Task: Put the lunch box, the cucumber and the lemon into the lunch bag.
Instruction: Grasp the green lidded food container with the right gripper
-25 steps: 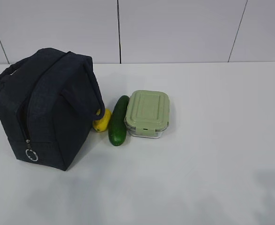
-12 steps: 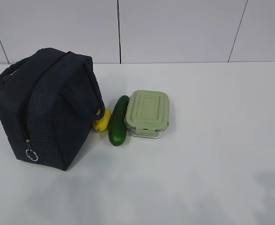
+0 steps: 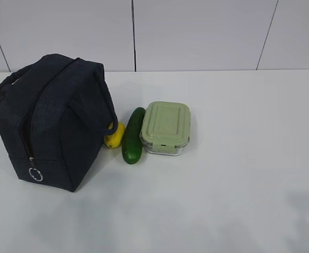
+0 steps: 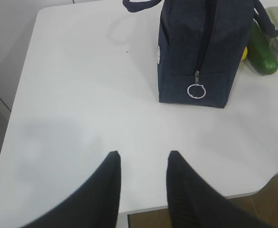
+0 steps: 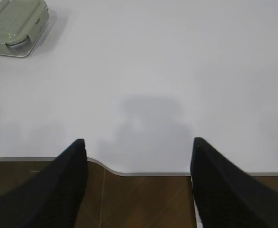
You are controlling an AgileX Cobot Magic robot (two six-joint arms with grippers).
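Observation:
The dark navy lunch bag [image 3: 51, 118] stands upright at the table's left, zipped, its ring pull [image 3: 35, 174] low on the near end. Half behind the bag's handle lies the yellow lemon [image 3: 115, 136]. The dark green cucumber [image 3: 133, 136] lies beside it, touching the lunch box [image 3: 165, 128] with its pale green lid. No arm shows in the exterior view. My left gripper [image 4: 143, 156] hovers open and empty near the table's front edge, well short of the lunch bag [image 4: 200, 47]. Far from the lunch box [image 5: 15, 23], my right gripper [image 5: 139, 141] stands wide open and empty.
The white table [image 3: 239, 174] runs to a pale panelled wall behind. Its front edge [image 5: 143, 173] has a curved notch, with brown floor below. The cucumber [image 4: 262, 52] and a sliver of lemon peek past the bag in the left wrist view.

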